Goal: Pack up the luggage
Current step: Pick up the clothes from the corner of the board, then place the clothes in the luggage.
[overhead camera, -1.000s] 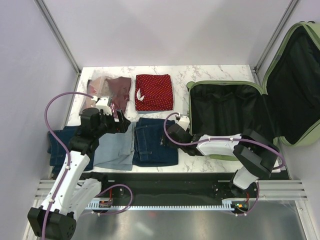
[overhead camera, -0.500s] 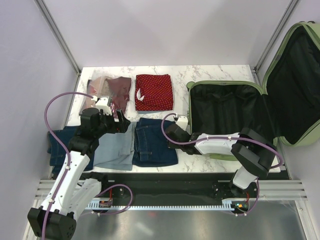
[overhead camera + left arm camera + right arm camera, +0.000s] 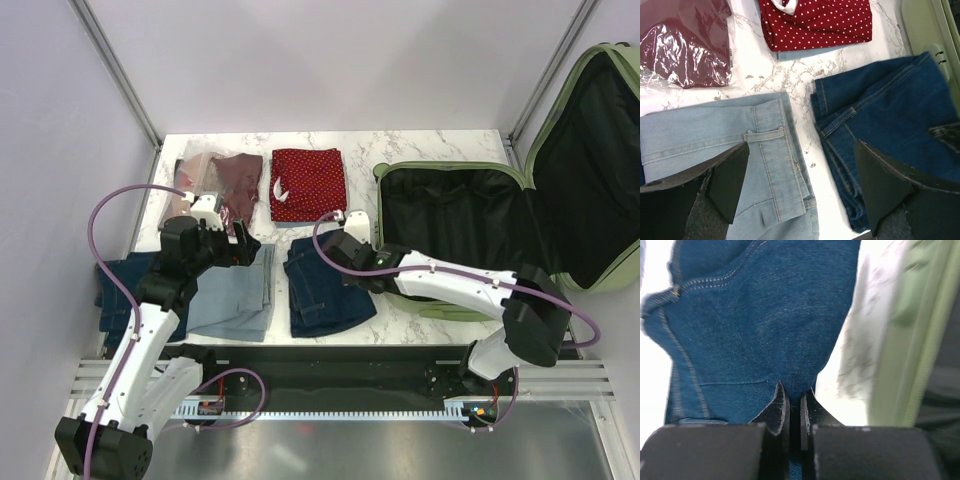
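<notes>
Luggage point(image 3: 445, 167) sits open just to the right of the right claw point(image 3: 795, 396), which is clenched on dark jeans point(image 3: 325, 295) (left claw point(image 3: 800, 165) gapes, farther off).

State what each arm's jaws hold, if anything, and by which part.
The right gripper pinches the dark blue jeans by a fold of denim at their far edge. The left gripper, jaws open, holds nothing.

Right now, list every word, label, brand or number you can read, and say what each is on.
None can be read in any view.
White tag on the red dotted cloth: too small to read.
Clear bag of maroon cloth: no legible print.
</notes>
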Controlling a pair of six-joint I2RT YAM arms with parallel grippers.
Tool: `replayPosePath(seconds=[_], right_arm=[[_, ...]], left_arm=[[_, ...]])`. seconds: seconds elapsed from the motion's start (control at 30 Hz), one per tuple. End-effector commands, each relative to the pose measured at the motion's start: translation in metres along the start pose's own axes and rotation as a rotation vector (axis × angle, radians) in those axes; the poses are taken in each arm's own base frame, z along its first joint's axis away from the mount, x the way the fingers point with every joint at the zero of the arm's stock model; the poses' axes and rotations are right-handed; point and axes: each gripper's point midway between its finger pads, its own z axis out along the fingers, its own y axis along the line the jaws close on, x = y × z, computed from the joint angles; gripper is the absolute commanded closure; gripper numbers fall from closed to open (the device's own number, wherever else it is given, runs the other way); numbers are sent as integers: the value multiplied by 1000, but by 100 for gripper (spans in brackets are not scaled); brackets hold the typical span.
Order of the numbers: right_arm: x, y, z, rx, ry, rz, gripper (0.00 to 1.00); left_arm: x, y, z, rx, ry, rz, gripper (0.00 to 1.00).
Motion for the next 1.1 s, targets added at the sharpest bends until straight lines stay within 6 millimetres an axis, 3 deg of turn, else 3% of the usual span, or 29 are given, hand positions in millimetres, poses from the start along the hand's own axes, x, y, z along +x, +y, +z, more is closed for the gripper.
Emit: replayPosePath(seconds=[0.0, 0.13, 0.4, 0.53, 0.7, 0.87, 1.0, 1.07], right_arm=[[-40, -31, -29, 112, -72, -73, 100], [-67, -50, -41, 169, -90, -82, 100], [-108, -88, -45, 298, -96, -99, 100], [-138, -100, -59, 335, -150, -82, 100], [-169, -127, -70, 405, -200, -52, 99], [-187, -163, -68, 515, -218, -40, 97], [-186, -204, -50, 631, -167, -23, 97], [-184, -215, -41, 657, -148, -24, 98]], left_arm=[[-18, -8, -8, 19, -47, 10, 7], [-18, -8, -8, 21, -48, 10, 7], [-17, -8, -6, 20, -42, 9, 7], [-16, -8, -6, 22, -38, 9, 7], [-16, -8, -6, 24, -39, 9, 7], [-16, -9, -5, 28, -37, 8, 7], [-14, -8, -4, 25, -33, 8, 7], [-15, -9, -5, 25, -34, 9, 7]])
